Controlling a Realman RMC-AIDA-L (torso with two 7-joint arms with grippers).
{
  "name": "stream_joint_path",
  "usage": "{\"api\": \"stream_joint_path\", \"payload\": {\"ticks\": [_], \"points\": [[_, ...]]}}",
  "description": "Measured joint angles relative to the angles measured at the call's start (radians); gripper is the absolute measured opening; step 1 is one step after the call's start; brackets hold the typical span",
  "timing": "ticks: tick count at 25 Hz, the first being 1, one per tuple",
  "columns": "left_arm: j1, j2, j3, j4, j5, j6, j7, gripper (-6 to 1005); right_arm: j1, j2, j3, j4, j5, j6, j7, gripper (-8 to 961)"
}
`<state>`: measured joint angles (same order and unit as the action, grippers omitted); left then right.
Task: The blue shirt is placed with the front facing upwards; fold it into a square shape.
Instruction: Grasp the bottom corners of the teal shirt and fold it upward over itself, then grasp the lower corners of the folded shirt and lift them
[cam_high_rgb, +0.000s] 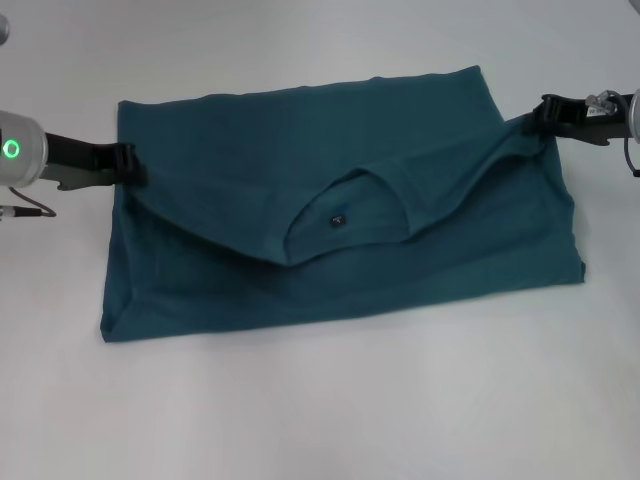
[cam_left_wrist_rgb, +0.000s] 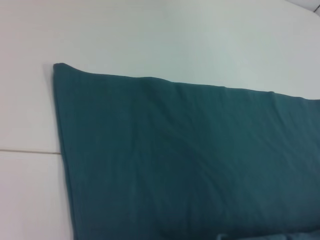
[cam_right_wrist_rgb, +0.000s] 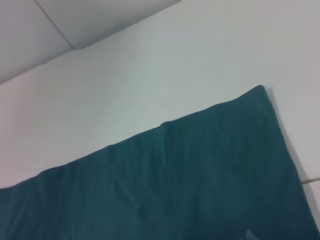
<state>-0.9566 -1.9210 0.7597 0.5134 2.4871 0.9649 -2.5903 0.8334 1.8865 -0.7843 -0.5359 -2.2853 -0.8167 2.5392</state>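
Blue shirt (cam_high_rgb: 300, 250) spread across the middle of the white worktop (cam_high_rgb: 320, 420), partly folded into a wide, roughly rectangular block — plain teal fabric uppermost, no lettering on show. Upper layer turned over so that the round collar with its small dark label (cam_high_rgb: 337, 219) lies near the centre, opening toward the near edge; folded edge sagging in a shallow V from each side down to the collar. Near hem straight, far edge slightly rumpled.

Left gripper (cam_high_rgb: 128, 163) at the shirt's left edge, low over the worktop, black fingers (cam_high_rgb: 122, 158) closed on the folded fabric there. Right gripper (cam_high_rgb: 545, 112) at the shirt's right edge, fingers likewise pinching the cloth, which rises a little toward them.

Left wrist view: flat expanse of teal cloth (cam_left_wrist_rgb: 190, 165) with one corner and two straight edges on the pale surface; a thin seam line crossing the worktop beside it. Right wrist view: a similar corner of the cloth (cam_right_wrist_rgb: 200, 180) — own fingers not shown in either.
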Motion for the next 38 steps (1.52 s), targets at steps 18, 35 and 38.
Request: {"api": "stream_joint_path", "payload": {"ticks": [18, 35, 38], "points": [[0.019, -0.031, 0.034, -0.028, 0.005, -0.093, -0.008, 7, 0.034, 0.015, -0.061, 0.059, -0.091, 0.057, -0.005, 162], [0.302, -0.108, 0.001, 0.402, -0.115, 0.126, -0.181, 378, -0.125, -0.023, 0.092, -0.177, -0.009, -0.295, -0.039, 377], [0.369, -0.116, -0.017, 0.41, -0.234, 0.191, -0.143, 518, -0.188, -0.019, 0.127, -0.2, 0.146, -0.465, -0.156, 571]]}}
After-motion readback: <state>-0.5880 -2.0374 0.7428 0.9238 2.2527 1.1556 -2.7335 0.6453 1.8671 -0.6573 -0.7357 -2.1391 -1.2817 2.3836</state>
